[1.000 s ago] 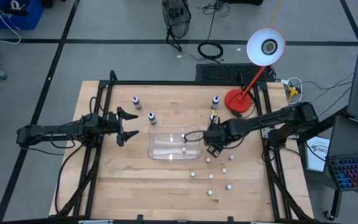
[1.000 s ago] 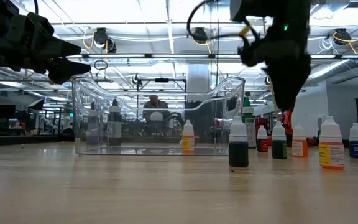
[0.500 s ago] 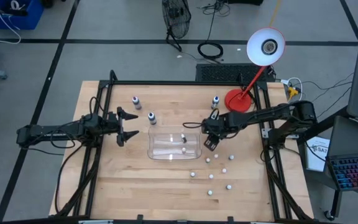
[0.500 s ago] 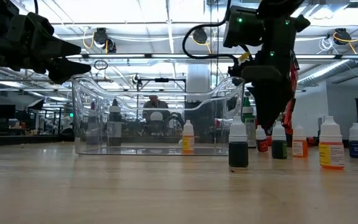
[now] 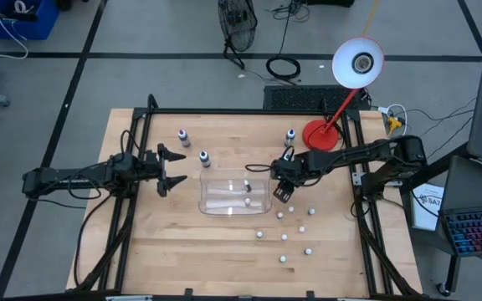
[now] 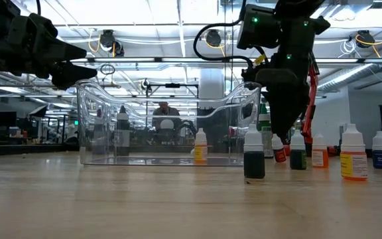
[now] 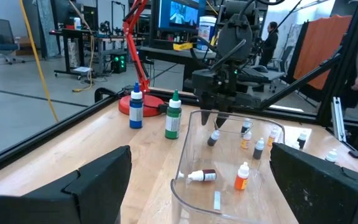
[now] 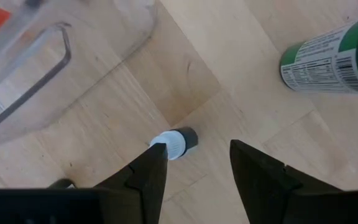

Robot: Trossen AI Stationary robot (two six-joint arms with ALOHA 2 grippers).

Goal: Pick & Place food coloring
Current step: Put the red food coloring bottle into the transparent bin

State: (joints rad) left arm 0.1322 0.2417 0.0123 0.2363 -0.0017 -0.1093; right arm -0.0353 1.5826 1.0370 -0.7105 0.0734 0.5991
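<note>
Right gripper [image 5: 281,189] parked just past the right end of the clear tray [image 5: 216,203], fingers spread, nothing held. Looked straight down on one small bottle [image 8: 174,144] standing on the wood, white cap up, sitting right in the gap between the fingers [image 8: 260,171] but nearer one of them. Long axis vertical, so probably just a straight drop and a squeeze, maybe a small nudge sideways to center it first. Same bottle [image 6: 278,149] from table level hung just under the gripper's tip, beside the tray's end wall.

Inside the tray already: one bottle lying on its side [image 7: 199,176] and one orange one upright [image 7: 242,177]. Rest of the food coloring scattered: a few little bottles [image 5: 284,237] on the near-right part of the table, two [image 5: 183,135] up by the left arm.

Left gripper [image 5: 167,170] waited off the tray's left end, wide open, well apart from the target. Right arm clearly the nearer one.
</note>
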